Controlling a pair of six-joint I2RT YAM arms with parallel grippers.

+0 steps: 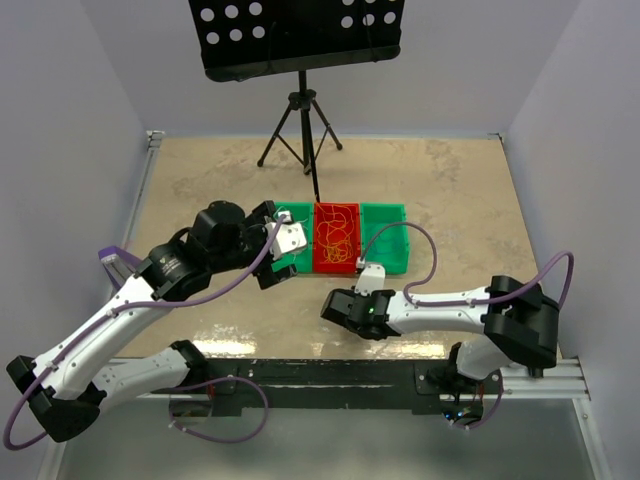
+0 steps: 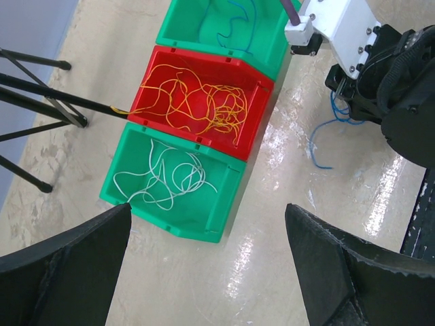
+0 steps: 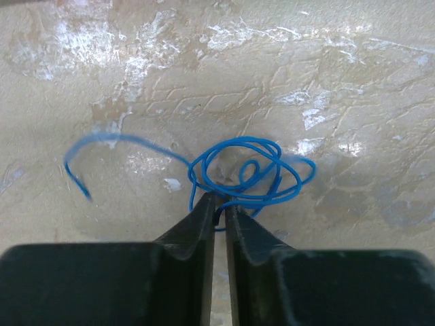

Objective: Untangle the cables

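Three bins stand in a row. In the left wrist view the near green bin (image 2: 224, 204) holds white cables (image 2: 166, 178), the red bin (image 2: 255, 109) holds yellow-orange cables (image 2: 204, 102), and the far green bin (image 2: 183, 24) holds a blue strand (image 2: 234, 27). My left gripper (image 2: 207, 221) is open and empty, hovering above the left end of the row (image 1: 278, 247). My right gripper (image 3: 219, 201) is shut on a looped blue cable (image 3: 248, 170) just above the table in front of the bins (image 1: 332, 305). That cable hangs below it in the left wrist view (image 2: 325, 139).
A black tripod (image 1: 301, 125) carrying a perforated music stand (image 1: 300, 35) stands behind the bins; its legs show at the left of the left wrist view (image 2: 41, 102). The glossy beige table (image 1: 450, 190) is walled on three sides.
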